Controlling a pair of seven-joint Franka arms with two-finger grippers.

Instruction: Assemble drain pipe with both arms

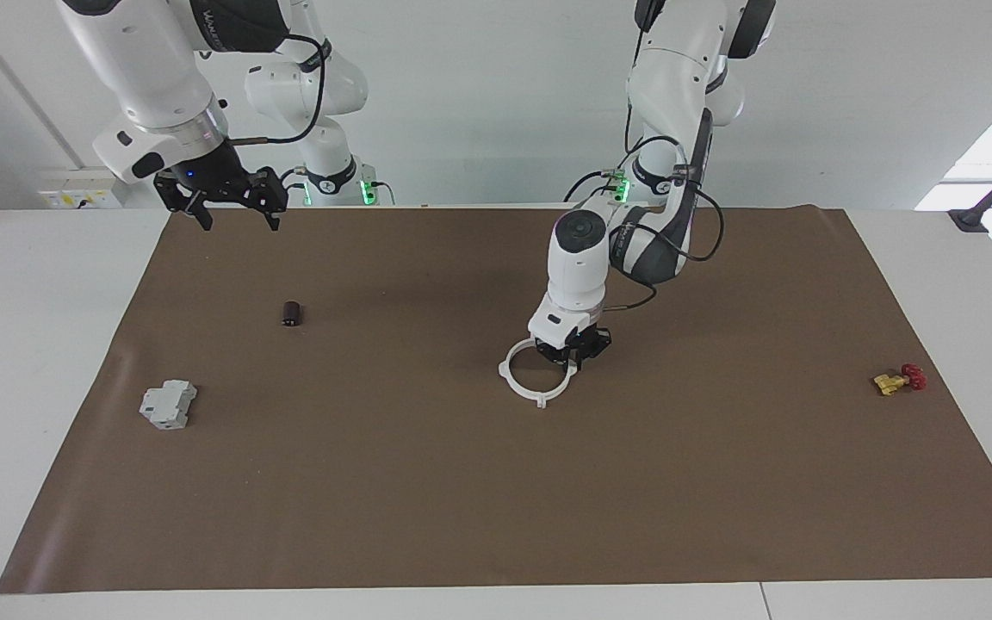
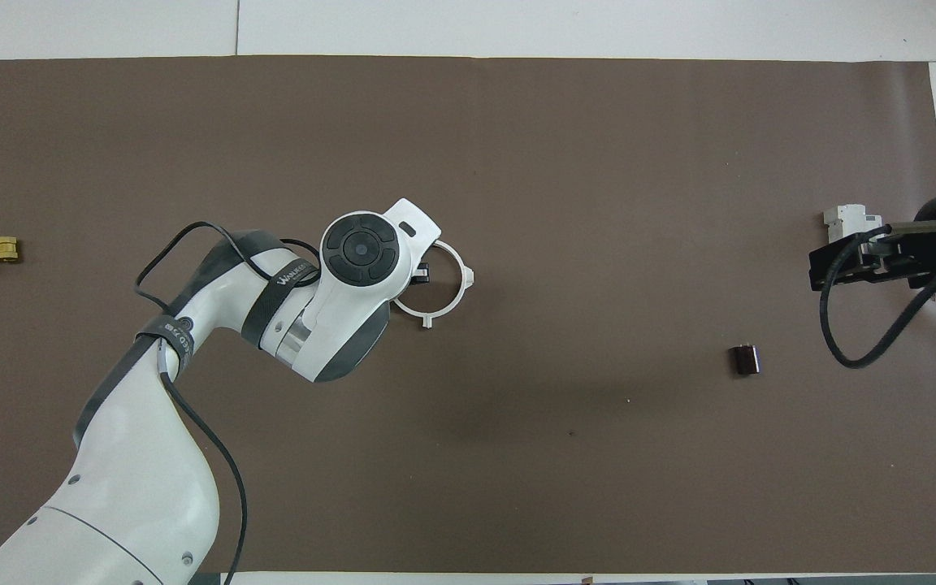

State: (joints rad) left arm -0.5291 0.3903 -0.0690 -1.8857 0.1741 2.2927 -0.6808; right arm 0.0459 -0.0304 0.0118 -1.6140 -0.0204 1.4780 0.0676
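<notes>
While the right arm waits raised at its own end of the table, its right gripper point(image 1: 236, 215) hangs with fingers spread apart and holding nothing, over that end of the brown mat point(image 1: 496, 482). Taking the white ring as the landmark, a grey boxy block point(image 1: 168, 405) lies well apart from it toward the right arm's end of the table, slightly farther from the robots than the ring. A small dark cylinder point(image 1: 292, 313) stands between that block and the ring, nearer to the robots than either. Near the middle of the mat lies the drain pipe point(image 1: 532, 384), a thin white ring with small tabs projecting from its rim, flat on the mat. The left gripper point(image 1: 576, 353) is lowered at the ring's rim on the side toward the left arm's end; the left arm point(image 1: 578, 250) reaches down to it from above. Its fingers clasp the rim. A small yellow-and-red valve point(image 1: 899, 380) lies well apart from the ring toward the left arm's end of the table, about level with it.
</notes>
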